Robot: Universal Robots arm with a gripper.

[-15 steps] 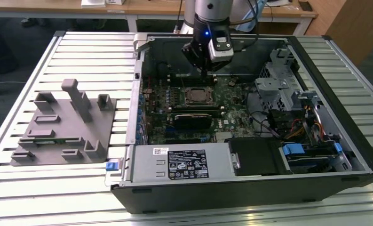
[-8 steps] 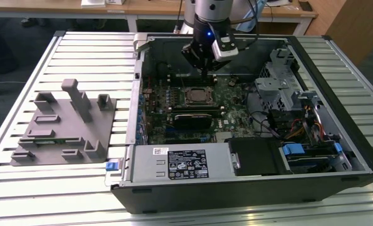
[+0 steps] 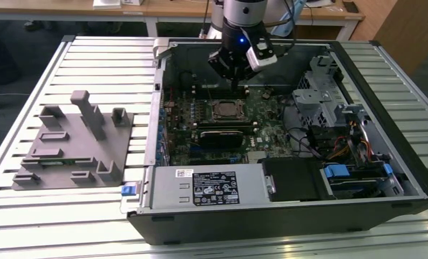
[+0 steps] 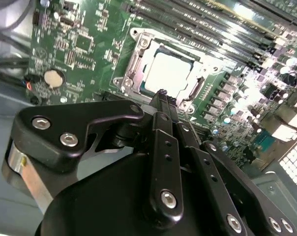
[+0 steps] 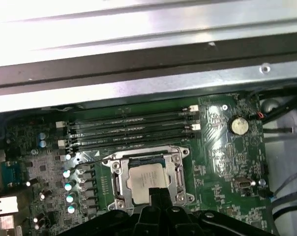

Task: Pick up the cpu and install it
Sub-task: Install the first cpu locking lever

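Slatted metal counter [image 3: 91, 65], carrying an open computer case [image 3: 386, 97] laid on its side.
Grey plastic holder blocks [image 3: 73, 145], on the counter well off from the tool toward the exterior view's left, apart from the case.
Motherboard [image 3: 271, 127], green, flat on the case floor, beneath the tool.
Tool [image 3: 235, 81], black, hung over the motherboard from the arm; fingers [image 4: 163, 105] pressed together into one narrow tip, nothing pinched between them, as seen in the second wrist view.
Socket [image 4: 161, 71], metal-framed, directly under and just beyond the tool tip.
Cpu [image 4: 169, 73], silvery-white square, lying flat inside the socket frame, level with it; also at [image 5: 147, 177] in the first wrist view, with the tool tip overlapping its near edge. Contact between tip and cpu not determinable.
Memory slots [image 5: 129, 130], four long dark rows, beyond the socket from the tool.
Coin battery [image 5: 238, 125], round, on the board beside the socket, clear of the tool.
Drive cage [image 3: 321, 91] and cabling, toward the exterior view's right, well apart from the tool.
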